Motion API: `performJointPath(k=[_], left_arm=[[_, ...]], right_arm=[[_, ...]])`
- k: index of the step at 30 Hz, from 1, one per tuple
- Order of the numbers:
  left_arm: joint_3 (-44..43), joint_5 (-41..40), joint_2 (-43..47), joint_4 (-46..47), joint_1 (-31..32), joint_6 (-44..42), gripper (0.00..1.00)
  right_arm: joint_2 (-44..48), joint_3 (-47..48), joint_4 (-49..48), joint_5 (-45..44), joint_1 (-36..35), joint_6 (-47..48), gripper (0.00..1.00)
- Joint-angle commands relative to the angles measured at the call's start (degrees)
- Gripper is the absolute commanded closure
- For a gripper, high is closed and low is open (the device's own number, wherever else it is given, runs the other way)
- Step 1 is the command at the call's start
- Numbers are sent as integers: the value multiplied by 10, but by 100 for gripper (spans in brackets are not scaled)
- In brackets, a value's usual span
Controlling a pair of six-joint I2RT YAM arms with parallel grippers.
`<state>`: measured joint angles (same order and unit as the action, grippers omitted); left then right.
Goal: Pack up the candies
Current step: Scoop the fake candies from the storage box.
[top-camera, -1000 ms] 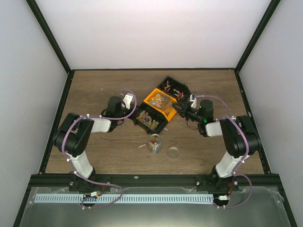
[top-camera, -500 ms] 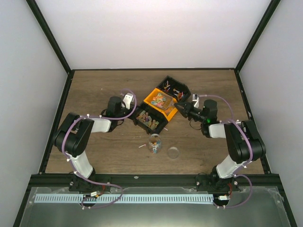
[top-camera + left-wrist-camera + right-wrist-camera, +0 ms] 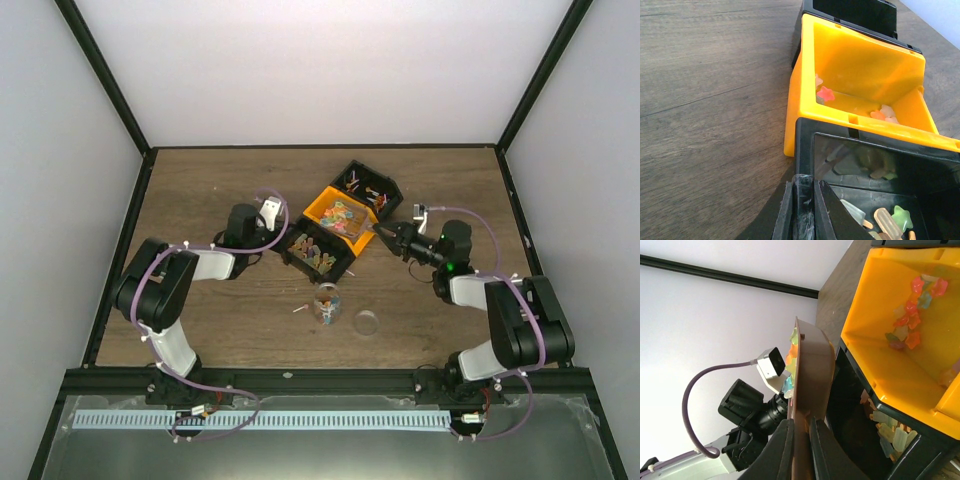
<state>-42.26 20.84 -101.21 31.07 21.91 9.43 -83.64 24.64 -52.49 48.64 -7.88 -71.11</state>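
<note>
Candies [image 3: 912, 315] lie in the orange bin [image 3: 322, 207], and more [image 3: 892, 218] lie in the near black bin [image 3: 345, 264]. My right gripper [image 3: 801, 422] is shut on the handle of a brown scoop [image 3: 812, 370], held roughly level above the orange bin, with several candies [image 3: 791, 356] in it. In the top view that gripper [image 3: 385, 232] hangs at the orange bin's right corner. My left gripper [image 3: 804, 182] is shut on the near black bin's rim [image 3: 805, 150], at its left end [image 3: 287, 243]. A small clear cup [image 3: 327, 303] with candies stands in front of the bins.
A second black bin [image 3: 388, 186] with a few sweets sits behind the orange one. The clear round lid [image 3: 366, 322] lies right of the cup, and one loose sweet [image 3: 298, 310] lies to its left. Bare wooden table surrounds the bins.
My right arm has drawn back to the right, taking the scoop a little rightward above the orange bin. The left arm and the bins have not moved.
</note>
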Motion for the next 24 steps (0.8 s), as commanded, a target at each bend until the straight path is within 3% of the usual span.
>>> performJointPath(k=[1, 3, 7, 11, 15, 20, 24], left_arm=[[16, -19, -20, -31, 5, -20, 96], [24, -29, -8, -34, 5, -25, 96], [17, -27, -16, -30, 5, -23, 96], [22, -19, -11, -28, 5, -19, 96], [19, -23, -13, -29, 5, -22, 96], [23, -22, -9, -30, 5, -22, 96], [17, -18, -13, -28, 5, -20, 96]], right_arm=[[19, 8, -3, 15, 13, 8, 99], [17, 15, 9, -14, -3, 17, 99], [-26, 21, -80, 19, -8, -37, 99], [13, 7, 2, 5, 15, 11, 99], [-20, 32, -43, 15, -23, -13, 99], [2, 10, -23, 15, 28, -3, 99], [-25, 39, -50, 26, -17, -23, 99]])
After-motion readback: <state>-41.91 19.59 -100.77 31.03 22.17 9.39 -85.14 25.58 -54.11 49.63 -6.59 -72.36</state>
